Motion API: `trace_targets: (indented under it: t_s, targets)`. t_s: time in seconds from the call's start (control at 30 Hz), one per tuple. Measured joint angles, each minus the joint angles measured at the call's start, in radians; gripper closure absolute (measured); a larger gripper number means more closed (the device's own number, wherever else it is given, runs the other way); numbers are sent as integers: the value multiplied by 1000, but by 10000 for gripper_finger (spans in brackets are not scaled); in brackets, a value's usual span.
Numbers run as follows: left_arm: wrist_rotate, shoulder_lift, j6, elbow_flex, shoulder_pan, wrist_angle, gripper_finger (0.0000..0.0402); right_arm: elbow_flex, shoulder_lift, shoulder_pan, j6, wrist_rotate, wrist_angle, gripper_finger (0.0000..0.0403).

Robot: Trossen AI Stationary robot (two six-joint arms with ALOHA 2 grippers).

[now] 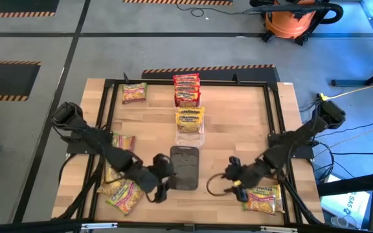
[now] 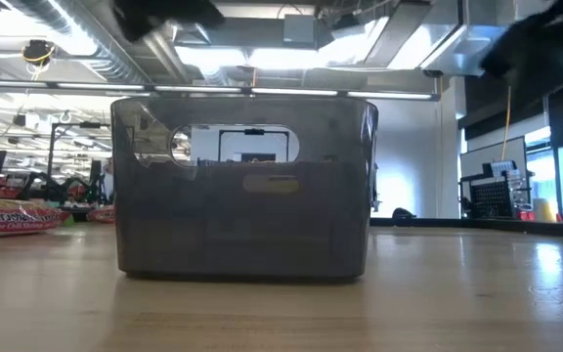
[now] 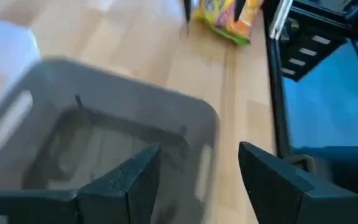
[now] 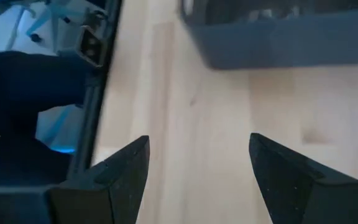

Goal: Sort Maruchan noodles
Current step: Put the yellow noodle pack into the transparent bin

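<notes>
Both the left gripper and right gripper hang part open, empty, flanking the dark bin. Noodle packets lie scattered; the left fingers risk nudging the bin.

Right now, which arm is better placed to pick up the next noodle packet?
Probably the left. Its open gripper hangs beside the dark tray, near several packets. The right gripper, also open, has only one pile close by.
</notes>
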Motion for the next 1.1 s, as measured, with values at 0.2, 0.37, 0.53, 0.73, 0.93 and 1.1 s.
trace_targets:
  t_s: [0.2, 0.37, 0.53, 0.73, 0.93, 1.1]
  targets:
    - [-21, 3, -175, 43, -128, -25, 194, 1, -18, 141, 215, 4, -4, 151]
    - [-77, 84, -115, 44, -203, 231, 194, 1, -18, 247, 458, -77, -7, 151]
    - [-65, 179, -66, 44, -224, 415, 194, 10, -18, 365, 708, -141, -13, 151]
    - [-39, 238, -63, 44, -224, 492, 194, 26, 4, 488, 1024, -127, 14, 151]
    - [-46, 247, -42, 44, -223, 496, 194, 41, 133, 531, 1090, -124, 57, 151]
    - [-47, 247, -14, 44, -215, 496, 194, 76, 192, 528, 1068, -181, -44, 151]
